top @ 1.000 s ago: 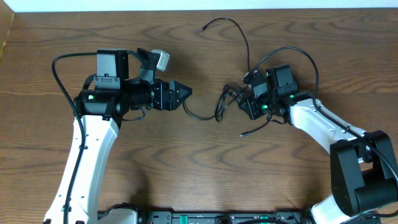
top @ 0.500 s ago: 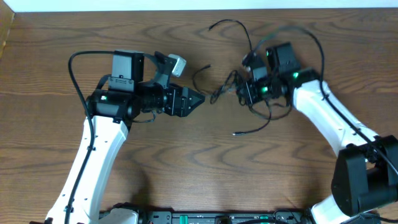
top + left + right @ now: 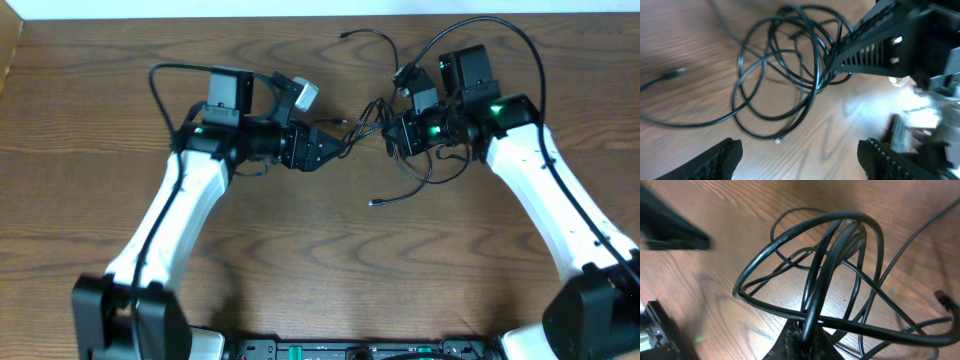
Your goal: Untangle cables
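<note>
Wood tabletop (image 3: 300, 270) — cables (image 3: 830, 255) within the right hand (image 3: 802, 336)

A brown wood-grain counter (image 3: 300, 260) fills the view under even light, with a white strip (image 3: 200, 8) running along its far edge.

Reaches up and rightward with the white-shelled left arm (image 3: 175, 210), presenting the black two-finger left gripper (image 3: 335, 150) with jaws spread wide, and angles the white-shelled right arm (image 3: 545, 190) up and leftward with the black two-finger right gripper (image 3: 395, 135) clamped fully on thin black cables (image 3: 826, 275).
</note>
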Tool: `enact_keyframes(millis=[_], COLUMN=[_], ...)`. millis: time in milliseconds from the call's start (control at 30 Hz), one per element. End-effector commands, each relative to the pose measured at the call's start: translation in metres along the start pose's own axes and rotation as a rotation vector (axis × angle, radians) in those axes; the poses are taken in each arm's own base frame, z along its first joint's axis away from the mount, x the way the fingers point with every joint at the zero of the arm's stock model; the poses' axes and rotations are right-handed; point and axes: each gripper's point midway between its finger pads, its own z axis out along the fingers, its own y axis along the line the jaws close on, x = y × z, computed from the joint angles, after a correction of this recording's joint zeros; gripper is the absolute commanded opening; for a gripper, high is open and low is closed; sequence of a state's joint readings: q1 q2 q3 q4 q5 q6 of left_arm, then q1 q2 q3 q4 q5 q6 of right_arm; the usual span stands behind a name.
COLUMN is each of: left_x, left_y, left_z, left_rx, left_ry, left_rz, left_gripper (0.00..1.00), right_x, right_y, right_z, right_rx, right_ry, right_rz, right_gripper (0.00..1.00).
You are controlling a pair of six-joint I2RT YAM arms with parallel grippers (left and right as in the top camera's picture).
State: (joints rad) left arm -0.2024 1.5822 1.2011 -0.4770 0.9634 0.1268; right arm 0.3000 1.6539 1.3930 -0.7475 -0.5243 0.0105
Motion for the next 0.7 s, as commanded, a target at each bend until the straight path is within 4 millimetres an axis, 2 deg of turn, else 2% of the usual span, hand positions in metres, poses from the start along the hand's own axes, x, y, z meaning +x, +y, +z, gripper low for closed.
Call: enact_keyframes(millis=[0, 167, 333, 500, 667], left_x=[0.005, 0.015, 0.018, 0.023, 0.029], left_y=[-0.024, -0.026, -0.033, -0.023, -0.026], left_z=[0.01, 0.026, 0.032, 0.039, 0.044], left_rx=[0.224, 0.284, 0.297, 0.219, 0.212], left_ry=[0.004, 0.037, 0.049, 0.077, 0.103], left_rz=[0.032, 0.051, 0.097, 0.103, 0.099], left_gripper=[0.79, 0.79, 0.76, 0.72, 0.69], right_x=[-0.014, -0.014, -0.015, -0.017, -0.024], right_y=[0.022, 0.017, 0.014, 0.013, 0.012], right_z=[-0.019, -0.02, -0.02, -0.02, -0.022], right_rx=[-0.029, 0.002, 0.017, 0.016, 0.011], right_ry=[-0.058, -0.061, -0.065, -0.072, -0.099], right_rz=[-0.065, -0.064, -0.053, -0.04, -0.019], right_gripper=[0.01, 0.01, 0.01, 0.01, 0.01])
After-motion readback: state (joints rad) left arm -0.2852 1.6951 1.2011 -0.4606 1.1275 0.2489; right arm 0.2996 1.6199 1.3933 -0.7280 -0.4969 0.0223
